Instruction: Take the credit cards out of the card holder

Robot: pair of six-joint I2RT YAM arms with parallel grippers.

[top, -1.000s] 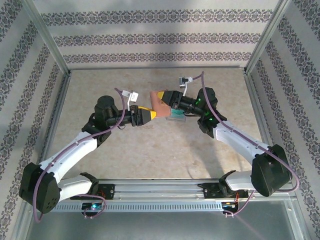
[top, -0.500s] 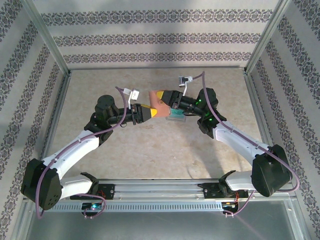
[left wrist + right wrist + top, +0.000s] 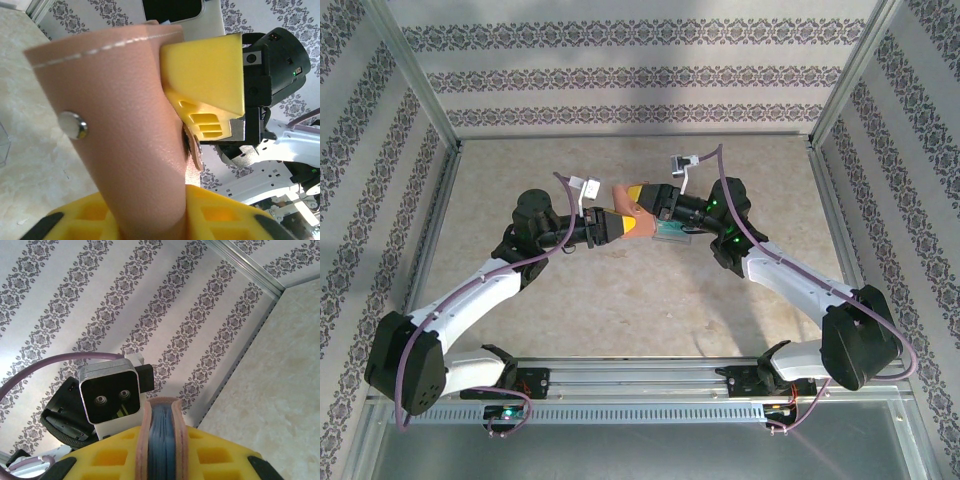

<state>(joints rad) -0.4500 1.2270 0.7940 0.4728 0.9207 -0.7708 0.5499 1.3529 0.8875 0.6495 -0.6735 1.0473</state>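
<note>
Left end effector (image 3: 616,225) clenches the lower end of the flat brown leather folding card holder (image 3: 631,210). The right end effector (image 3: 640,192) grips its top, both above the beige worktop (image 3: 620,310). The leather looks light, soft and floppy, so hold its stitched edges. No writing is readable.

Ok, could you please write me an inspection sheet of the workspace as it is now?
Surface: beige marbled table, no spill seen.
Job's things: card holder folded shut, held above the table between both grippers; teal item on the table beneath the right arm, perhaps cards, cannot tell.
Clutter: nothing seen.
Grippers: left gripper and right gripper both shut on the card holder.
Cables: purple cable along each arm, no snag seen.
Surroundings: patterned walls, metal frame.
</note>
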